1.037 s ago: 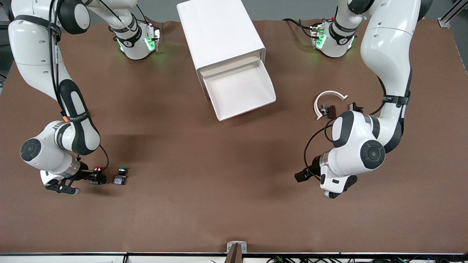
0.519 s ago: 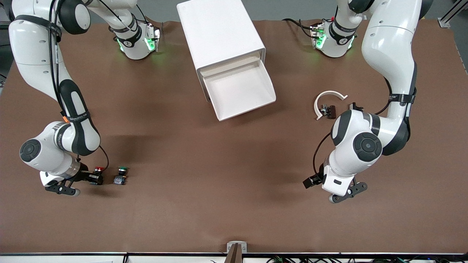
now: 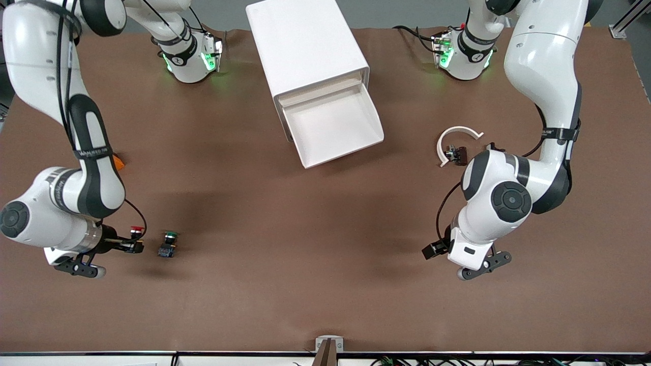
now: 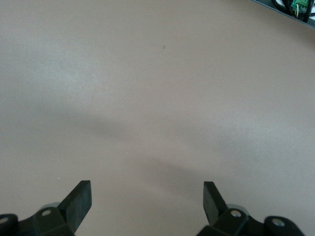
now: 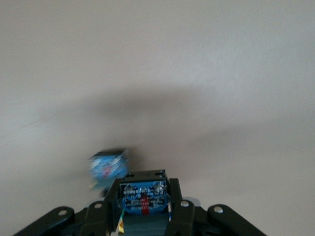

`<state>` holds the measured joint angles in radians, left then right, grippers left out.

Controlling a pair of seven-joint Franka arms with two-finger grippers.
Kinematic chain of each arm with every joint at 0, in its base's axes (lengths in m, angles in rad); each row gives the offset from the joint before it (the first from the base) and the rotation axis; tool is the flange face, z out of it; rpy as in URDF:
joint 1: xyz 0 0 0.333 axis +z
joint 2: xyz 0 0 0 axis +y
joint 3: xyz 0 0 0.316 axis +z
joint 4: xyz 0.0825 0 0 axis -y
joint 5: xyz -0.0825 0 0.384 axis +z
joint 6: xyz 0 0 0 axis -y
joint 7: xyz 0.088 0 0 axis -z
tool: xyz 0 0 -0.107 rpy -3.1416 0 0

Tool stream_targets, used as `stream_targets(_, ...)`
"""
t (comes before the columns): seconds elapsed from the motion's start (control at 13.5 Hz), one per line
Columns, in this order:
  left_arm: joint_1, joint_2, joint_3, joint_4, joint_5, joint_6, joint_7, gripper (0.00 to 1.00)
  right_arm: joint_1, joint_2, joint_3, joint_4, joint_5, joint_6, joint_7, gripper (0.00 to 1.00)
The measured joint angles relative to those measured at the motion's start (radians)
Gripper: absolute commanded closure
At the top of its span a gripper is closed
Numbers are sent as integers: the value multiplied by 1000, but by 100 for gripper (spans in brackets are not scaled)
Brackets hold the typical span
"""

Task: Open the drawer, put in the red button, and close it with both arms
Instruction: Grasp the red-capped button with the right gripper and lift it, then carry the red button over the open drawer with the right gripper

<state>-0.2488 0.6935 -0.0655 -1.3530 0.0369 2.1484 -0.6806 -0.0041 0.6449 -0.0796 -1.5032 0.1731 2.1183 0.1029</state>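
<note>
The red button (image 3: 136, 232), a small switch with a red cap, sits between the fingers of my right gripper (image 3: 133, 245), which is shut on it just above the table near the right arm's end. Its blue body (image 5: 143, 199) shows clamped between the fingers in the right wrist view. The drawer (image 3: 330, 127) stands pulled out of the white cabinet (image 3: 305, 46), with nothing inside. My left gripper (image 3: 430, 250) hangs open over bare brown table toward the left arm's end, with nothing between its fingers (image 4: 78, 196).
A twin switch with a green cap (image 3: 168, 243) stands on the table right beside the held one and shows blurred (image 5: 107, 167) in the right wrist view. A white curved piece (image 3: 457, 136) with a small dark part (image 3: 456, 154) lies by the left arm. A small orange thing (image 3: 118, 162) peeks from under the right forearm.
My right gripper has shut on the red button and raised it slightly, and that arm's elbow has swung outward. My left hand turned and shifted a little, then held still.
</note>
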Motion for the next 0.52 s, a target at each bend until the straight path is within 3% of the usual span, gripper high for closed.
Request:
stream_targets(0.22, -1, 0, -1, -3, 0, 0, 0, 0, 113, -132, 6, -12, 1, -139, 251, 100)
stream_targets(0.52, 0, 0, -2, -9, 0, 1, 0, 0, 332, -275, 10, -96, 1, -161, 611, 100)
